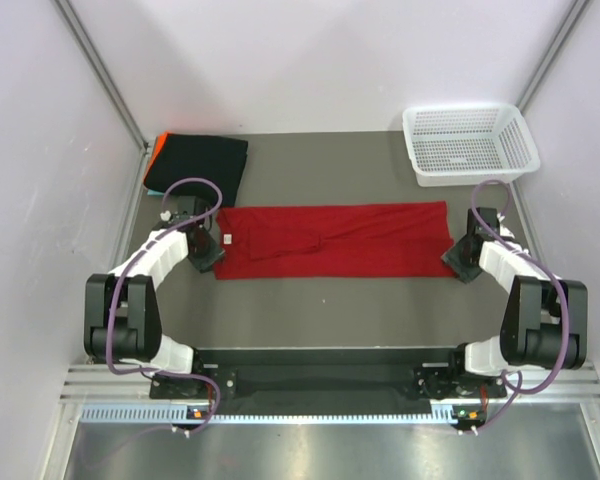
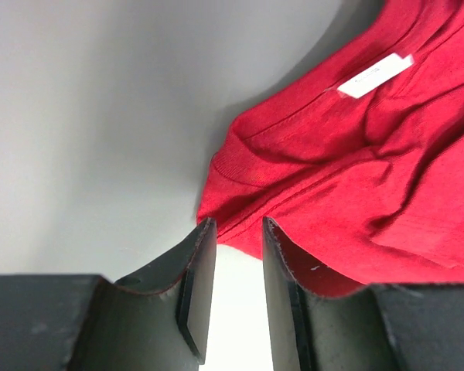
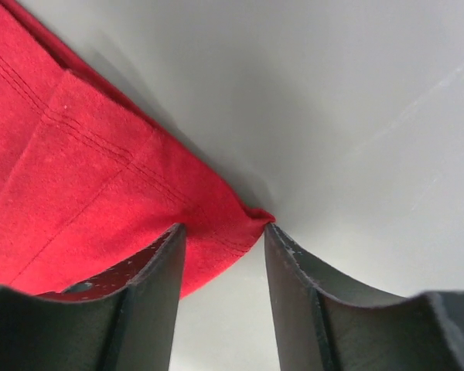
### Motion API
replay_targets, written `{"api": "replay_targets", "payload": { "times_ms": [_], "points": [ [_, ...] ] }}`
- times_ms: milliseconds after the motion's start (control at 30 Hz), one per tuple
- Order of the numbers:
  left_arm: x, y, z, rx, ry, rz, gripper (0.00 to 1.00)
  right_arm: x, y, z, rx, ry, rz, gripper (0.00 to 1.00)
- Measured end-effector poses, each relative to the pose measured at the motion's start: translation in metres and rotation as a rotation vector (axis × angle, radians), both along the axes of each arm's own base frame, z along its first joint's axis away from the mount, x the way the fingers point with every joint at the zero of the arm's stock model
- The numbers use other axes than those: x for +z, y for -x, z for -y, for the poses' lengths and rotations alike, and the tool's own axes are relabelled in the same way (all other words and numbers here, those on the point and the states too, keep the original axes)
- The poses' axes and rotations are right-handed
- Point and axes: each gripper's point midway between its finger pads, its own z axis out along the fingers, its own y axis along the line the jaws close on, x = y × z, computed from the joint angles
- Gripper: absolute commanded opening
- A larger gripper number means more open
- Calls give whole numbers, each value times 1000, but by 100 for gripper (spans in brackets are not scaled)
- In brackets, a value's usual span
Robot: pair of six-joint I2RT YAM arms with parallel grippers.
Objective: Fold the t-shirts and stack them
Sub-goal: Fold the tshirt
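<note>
The red t-shirt [image 1: 330,240] lies flat across the middle of the table, folded into a long strip. Its collar end with a white label [image 2: 375,75] is at the left. My left gripper [image 1: 206,262] is open at the strip's near left corner; in the left wrist view [image 2: 238,226] the red hem [image 2: 240,193] lies just past the fingertips. My right gripper [image 1: 459,263] is open at the near right corner, and the red corner [image 3: 216,224] sits between its fingertips [image 3: 220,229]. A folded black t-shirt [image 1: 198,160] lies at the back left, on top of orange [image 1: 153,150] and light-blue edges.
A white mesh basket [image 1: 470,145] stands at the back right, beside the right wall. Grey table [image 1: 320,310] shows in front of the red strip. Walls close in on the left, right and back.
</note>
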Motion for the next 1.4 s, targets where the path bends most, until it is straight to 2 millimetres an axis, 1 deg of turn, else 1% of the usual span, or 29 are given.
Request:
{"api": "replay_targets", "payload": {
  "times_ms": [100, 133, 167, 233, 367, 467, 567, 667, 700, 733, 767, 800, 933, 1000, 1067, 1100, 1133, 1167, 1267, 1400],
  "points": [
    [4, -4, -3, 6, -14, 13, 36, -1, -2, 1, -8, 4, 5, 30],
    [4, -4, -3, 7, -15, 13, 36, -1, -3, 2, -10, 6, 7, 17],
    [4, -4, -3, 7, -14, 11, 36, -2, -3, 3, -8, 9, 8, 10],
    [3, -4, -2, 7, -12, 10, 37, -3, -4, 4, -17, 7, 14, 0],
    [2, -4, -2, 8, -9, 5, 37, -3, -2, 8, -32, -22, 23, 0],
    [5, -5, -3, 4, -16, 7, 38, -4, 4, 23, -68, -40, 31, 0],
    [20, -16, -1, -11, -10, 45, 39, -3, 18, 45, -125, -32, 30, 0],
    [43, -28, 7, -49, 22, 127, 41, -3, 39, 65, -190, -18, 17, 0],
    [49, -30, 10, -66, 39, 151, 41, -4, 46, 69, -207, -16, 8, 3],
    [55, -32, 15, -85, 60, 170, 42, -3, 51, 72, -220, -12, 0, 8],
    [58, -34, 20, -105, 82, 184, 43, -3, 55, 73, -229, -11, -7, 14],
    [60, -37, 25, -125, 100, 197, 43, -2, 59, 73, -235, -12, -16, 24],
    [58, -44, 49, -227, 143, 203, 43, 1, 67, 69, -227, -19, -44, 32],
    [55, -52, 59, -270, 147, 205, 42, 8, 66, 69, -225, -22, -45, 38],
    [49, -62, 67, -303, 152, 203, 42, 22, 59, 70, -220, -21, -10, 41],
    [47, -68, 70, -311, 156, 201, 41, 31, 52, 71, -211, -22, 24, 48],
    [44, -75, 72, -314, 160, 198, 41, 42, 45, 71, -199, -23, 66, 53],
    [42, -81, 73, -316, 164, 198, 41, 50, 40, 70, -190, -24, 100, 55],
    [33, -105, 78, -320, 173, 194, 41, 72, 24, 65, -140, -29, 194, 57],
    [22, -128, 84, -325, 177, 190, 40, 80, 11, 50, -70, -62, 249, 58]
  ]
}}
